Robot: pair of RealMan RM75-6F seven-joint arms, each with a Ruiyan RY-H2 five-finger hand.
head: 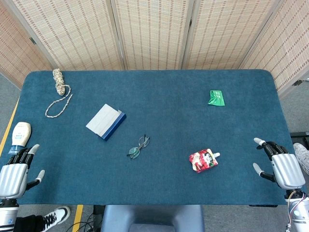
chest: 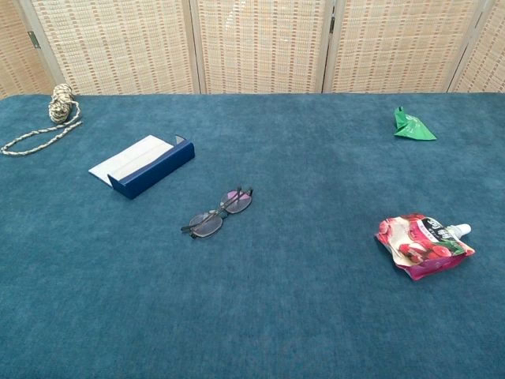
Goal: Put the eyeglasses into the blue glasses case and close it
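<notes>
— Both hands are idle, then? Where do we stand?

— Yes. The left hand (head: pixel 13 176) sits at the near left corner of the teal felt-covered table (head: pixel 159 92), fingers apart, holding nothing. The right hand (head: pixel 282 166) is at the near right corner, likewise spread and empty. Nothing of the task looks started.

— And the things themselves?

— The thin dark-rimmed eyeglasses (chest: pixel 218 213) lie folded near the middle of the table, a little toward the near edge. The blue glasses case with pale lining (chest: pixel 144 166) lies open, well apart from them toward the far left.

— So which hand should fetch the eyeglasses?

— Either reaches, I judge; the left is nearer the case, so it may suit better. The frame is slight and lies flat on soft felt, so a pinch at the bridge or across one lens rim should serve better than a full grasp. Come down straight, and close gently: wire like that could bend or skid.

— Anything in the way?

— Little. A red strawberry-printed spout pouch (chest: pixel 422 245) lies toward the near right, a crumpled green wrapper (chest: pixel 413 126) toward the far right, a coiled pale rope (head: pixel 59 92) at the far left corner, and a white squeeze bottle (head: pixel 20 135) by the left edge. All stand clear of the path from eyeglasses to case.
</notes>
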